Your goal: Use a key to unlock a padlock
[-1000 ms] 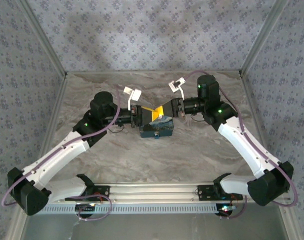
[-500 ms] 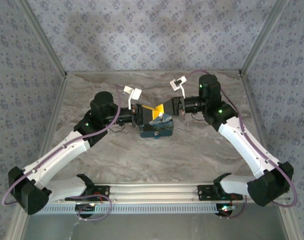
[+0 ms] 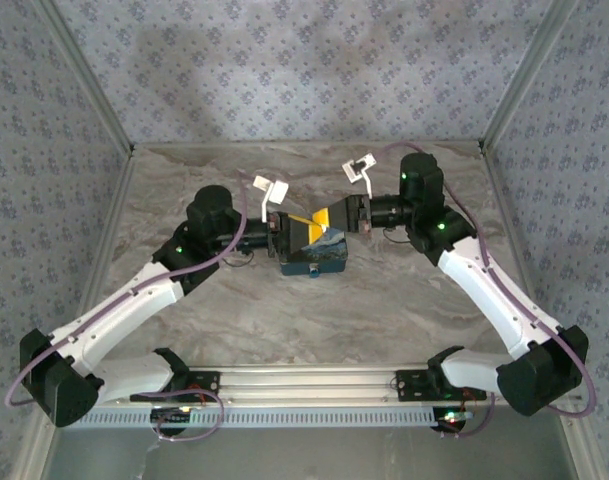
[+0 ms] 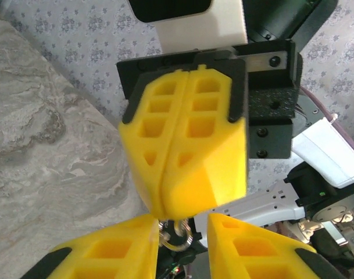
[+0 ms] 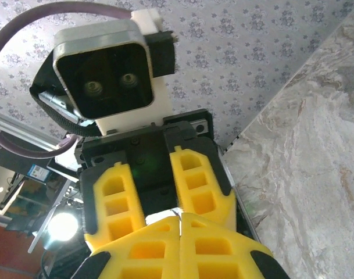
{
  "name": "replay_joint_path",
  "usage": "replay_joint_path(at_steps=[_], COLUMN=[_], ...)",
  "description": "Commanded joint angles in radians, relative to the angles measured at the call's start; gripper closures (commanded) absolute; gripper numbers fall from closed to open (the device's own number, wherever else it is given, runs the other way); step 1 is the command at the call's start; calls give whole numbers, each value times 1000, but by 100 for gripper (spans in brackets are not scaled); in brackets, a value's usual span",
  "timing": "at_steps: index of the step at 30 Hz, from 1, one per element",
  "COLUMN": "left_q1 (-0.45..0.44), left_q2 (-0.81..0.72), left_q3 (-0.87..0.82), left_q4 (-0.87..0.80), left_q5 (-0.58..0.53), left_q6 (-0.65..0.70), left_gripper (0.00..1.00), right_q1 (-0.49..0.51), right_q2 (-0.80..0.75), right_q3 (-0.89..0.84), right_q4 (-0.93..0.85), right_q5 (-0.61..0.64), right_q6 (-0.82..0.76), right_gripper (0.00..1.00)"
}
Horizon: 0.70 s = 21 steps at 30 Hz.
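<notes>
In the top view a dark teal box [image 3: 312, 262] lies on the marble table, right under the two grippers, which meet tip to tip. My right gripper [image 3: 324, 219] is shut. In the left wrist view a metal key ring [image 4: 178, 235] hangs from its closed yellow fingers [image 4: 188, 157]. The key itself is hidden between the pads. My left gripper [image 4: 181, 224] has its jaws partly apart. The ring sits in that gap, close against the left finger [image 4: 110, 250]. From the right wrist I see the left gripper's fingers [image 5: 197, 180] spread just beyond my shut right gripper [image 5: 180, 216].
Patterned walls and metal corner posts [image 3: 94, 100] close the table in on three sides. A slotted rail [image 3: 304, 412] runs along the near edge between the arm bases. Bare marble [image 3: 384, 310] lies in front of the box.
Both arms have crept slightly to the right. The grippers remain tip to tip above the box, and the right one stays shut.
</notes>
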Motion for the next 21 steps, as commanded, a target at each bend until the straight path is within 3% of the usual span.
replay_joint_path(at_steps=[1, 3, 8, 13, 15, 18, 21], left_q1=[-5, -5, -6, -5, -5, -5, -5], left_q2=[17, 23, 20, 7, 3, -2, -2], left_q3=[17, 15, 12, 6, 2, -3, -4], left_q4=[37, 39, 45, 34, 38, 52, 71], left_q5=[22, 23, 18, -10, -22, -38, -43], left_q6=[2, 1, 0, 11, 11, 6, -2], left_gripper=[76, 80, 100, 100, 100, 100, 100], right_q1=[10, 10, 13, -19, -45, -68, -62], right_q2=[-11, -13, -17, -44, -66, -109, -138], right_q3=[-6, -4, 1, -2, -18, -59, -113], right_q4=[34, 41, 40, -2, -4, 23, 91], right_q5=[-20, -20, -23, 24, 52, 83, 98], right_q6=[4, 7, 1, -19, -18, -7, 23], right_gripper=[98, 98, 96, 68, 64, 64, 72])
